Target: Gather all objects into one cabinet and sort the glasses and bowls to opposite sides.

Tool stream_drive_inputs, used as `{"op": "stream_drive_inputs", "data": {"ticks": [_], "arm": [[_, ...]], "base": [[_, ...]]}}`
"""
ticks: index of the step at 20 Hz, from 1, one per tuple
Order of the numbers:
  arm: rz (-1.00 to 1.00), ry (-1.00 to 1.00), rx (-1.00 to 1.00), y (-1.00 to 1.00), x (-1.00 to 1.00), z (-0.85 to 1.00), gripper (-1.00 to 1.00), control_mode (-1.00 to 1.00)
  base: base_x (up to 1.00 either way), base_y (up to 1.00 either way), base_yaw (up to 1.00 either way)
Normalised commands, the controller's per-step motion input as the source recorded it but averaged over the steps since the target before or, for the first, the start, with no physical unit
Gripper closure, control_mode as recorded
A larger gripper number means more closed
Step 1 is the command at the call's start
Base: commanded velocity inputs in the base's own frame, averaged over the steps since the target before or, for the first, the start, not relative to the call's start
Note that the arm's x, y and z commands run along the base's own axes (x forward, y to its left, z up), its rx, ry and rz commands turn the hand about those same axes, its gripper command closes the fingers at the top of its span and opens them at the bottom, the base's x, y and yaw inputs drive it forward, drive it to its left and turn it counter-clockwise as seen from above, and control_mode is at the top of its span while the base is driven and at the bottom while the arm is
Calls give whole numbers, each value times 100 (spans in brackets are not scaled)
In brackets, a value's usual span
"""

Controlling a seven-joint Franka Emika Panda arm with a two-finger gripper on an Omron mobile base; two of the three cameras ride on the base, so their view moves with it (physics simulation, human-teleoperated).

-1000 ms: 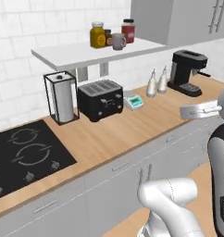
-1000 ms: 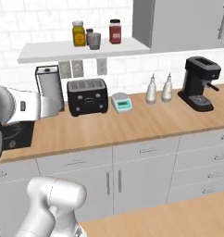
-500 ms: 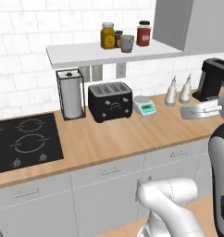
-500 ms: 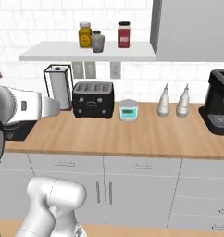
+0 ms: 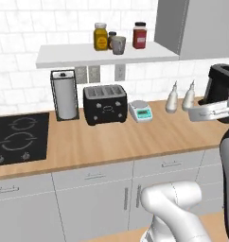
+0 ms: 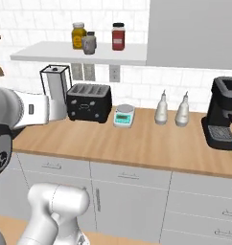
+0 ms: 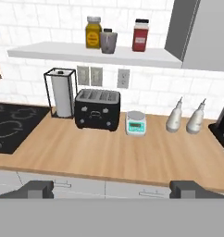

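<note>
Gripper (image 7: 112,189) stood wide open and empty, its two dark fingertips (image 7: 39,189) set far apart at the bottom of the hand view, held well back from the wooden counter (image 7: 109,152) and touching nothing.

The small grey cup (image 5: 118,45) sat on the open white wall shelf (image 5: 88,55), between the yellow jar (image 5: 101,37) on its left and the red jar (image 5: 140,35) on its right, just in front of a darker jar behind it. Whether it touched the yellow jar could not be told. The closed light-grey wall cabinet (image 6: 194,28) hung directly right of the shelf's end.

On the counter below, from left to right: a black cooktop (image 5: 17,139), a paper towel roll in a black wire holder (image 5: 65,94), a black four-slot toaster (image 5: 104,104), a small kitchen scale with a teal display (image 5: 140,111), two pale bottles (image 6: 161,109) side by side, and a black coffee machine (image 6: 222,114) at the far right. The toaster stood just beside the towel holder; the scale sat near the toaster's right end. Outlets (image 7: 95,76) lined the white tile wall under the shelf. Grey drawers and doors (image 6: 122,191) ran below the counter.
</note>
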Motion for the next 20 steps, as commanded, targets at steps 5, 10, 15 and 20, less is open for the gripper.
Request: {"op": "stream_drive_inputs", "data": {"ticks": [5,10,15,20], "arm": [[0,0,0,0,0,0,-100,100],[0,0,0,0,0,0,-100,100],[0,0,0,0,0,0,-100,100],[0,0,0,0,0,0,-100,100]], "base": [[57,0,6],[73,2,5],[44,23,7],[51,18,2]]}}
